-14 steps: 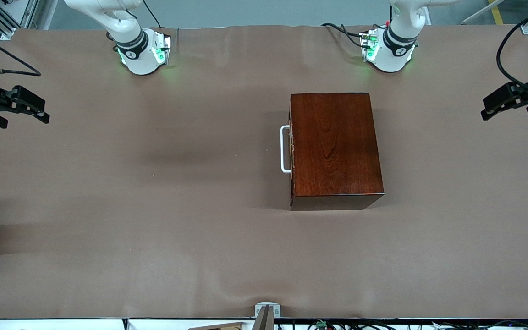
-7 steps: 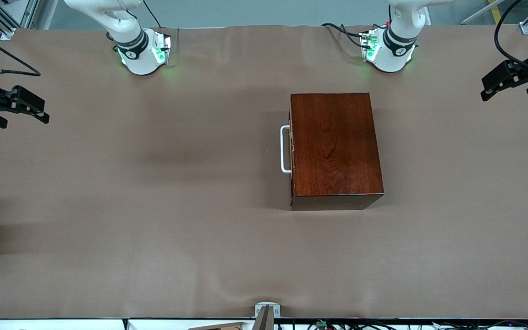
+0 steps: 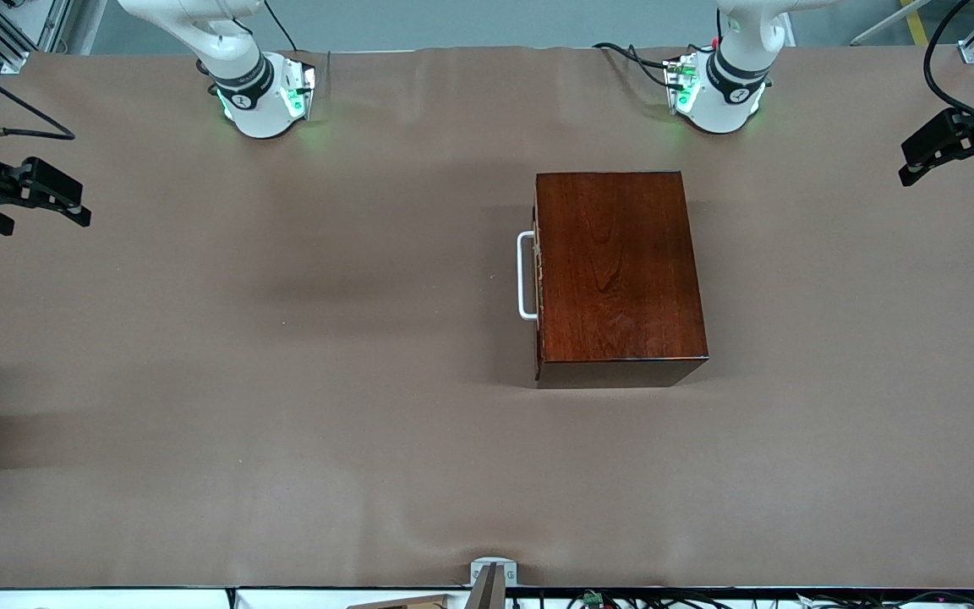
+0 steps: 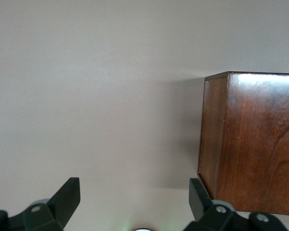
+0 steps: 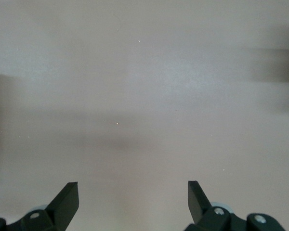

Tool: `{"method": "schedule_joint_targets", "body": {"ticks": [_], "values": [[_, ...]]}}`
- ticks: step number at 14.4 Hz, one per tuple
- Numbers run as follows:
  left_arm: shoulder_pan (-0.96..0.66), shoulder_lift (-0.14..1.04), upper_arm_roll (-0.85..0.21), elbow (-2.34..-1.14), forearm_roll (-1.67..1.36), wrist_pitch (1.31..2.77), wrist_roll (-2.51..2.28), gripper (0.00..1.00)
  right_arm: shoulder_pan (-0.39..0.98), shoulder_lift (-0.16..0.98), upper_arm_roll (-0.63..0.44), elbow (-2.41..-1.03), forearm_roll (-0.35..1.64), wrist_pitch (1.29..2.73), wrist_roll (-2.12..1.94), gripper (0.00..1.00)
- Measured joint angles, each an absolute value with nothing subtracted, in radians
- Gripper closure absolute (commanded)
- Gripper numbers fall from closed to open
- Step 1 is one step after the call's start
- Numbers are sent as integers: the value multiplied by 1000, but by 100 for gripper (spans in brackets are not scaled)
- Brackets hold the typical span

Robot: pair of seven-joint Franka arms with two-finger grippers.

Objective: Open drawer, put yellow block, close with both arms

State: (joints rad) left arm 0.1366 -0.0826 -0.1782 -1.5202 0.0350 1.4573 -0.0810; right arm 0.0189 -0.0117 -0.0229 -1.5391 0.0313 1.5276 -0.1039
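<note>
The dark reddish-brown wooden box [image 3: 618, 271] stands mid-table, nearer the left arm's base. Its drawer is pushed fully in, and the white bar handle [image 3: 526, 275] faces the right arm's end of the table. No yellow block shows in any view. My left gripper [image 3: 910, 165] hangs open over the table's edge at the left arm's end, holding nothing. In the left wrist view the left gripper [image 4: 134, 192] looks at a corner of the box [image 4: 260, 144]. My right gripper [image 3: 81, 205] waits open over the right arm's end. In its own view the right gripper [image 5: 133, 195] has only bare table cover below it.
Brown cover [image 3: 284, 381] spans the whole table. The two green-lit bases [image 3: 263, 97] [image 3: 715, 93] stand along the robots' side, with cables [image 3: 631, 55] beside the left arm's base. A small metal bracket [image 3: 493, 573] sits at the edge nearest the front camera.
The left gripper has drifted toward the robots' side of the table and slightly outward at the left arm's end. The right gripper and the box have stayed still.
</note>
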Motion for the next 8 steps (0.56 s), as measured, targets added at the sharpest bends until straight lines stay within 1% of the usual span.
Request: {"method": "schedule_joint_targets", "body": {"ticks": [8], "values": [[137,-81,-178,-1522,35,1448,-81,0,19,-12,-23,-1539,31,1527,-104,0]]}}
